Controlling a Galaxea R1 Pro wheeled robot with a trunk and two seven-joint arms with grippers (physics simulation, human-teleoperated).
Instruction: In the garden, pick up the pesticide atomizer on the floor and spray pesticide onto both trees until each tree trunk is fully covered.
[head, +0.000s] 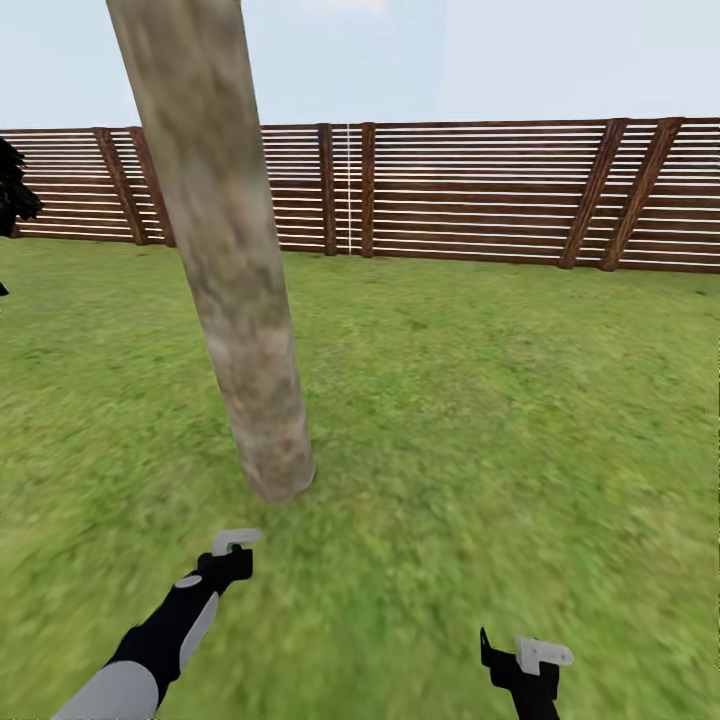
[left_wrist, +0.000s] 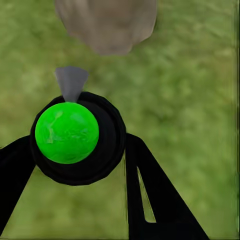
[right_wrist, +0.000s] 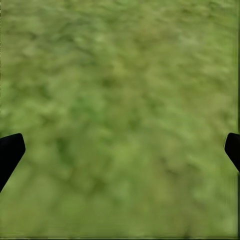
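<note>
- One tree trunk (head: 235, 300) stands at eleven o'clock on the lawn (head: 500, 420).
- My left hand (left_wrist: 80, 165) grips one pesticide atomizer (left_wrist: 75, 137).
- My right hand (right_wrist: 120, 150) is spread wide.

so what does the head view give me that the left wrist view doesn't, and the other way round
Head view: the slatted fence, the sky, and the right gripper over the grass. Left wrist view: a black round body with a bright green top, likely the pesticide atomizer, held in the left gripper, its grey nozzle towards the trunk. Both: the tree trunk at its base, and the lawn.
</note>
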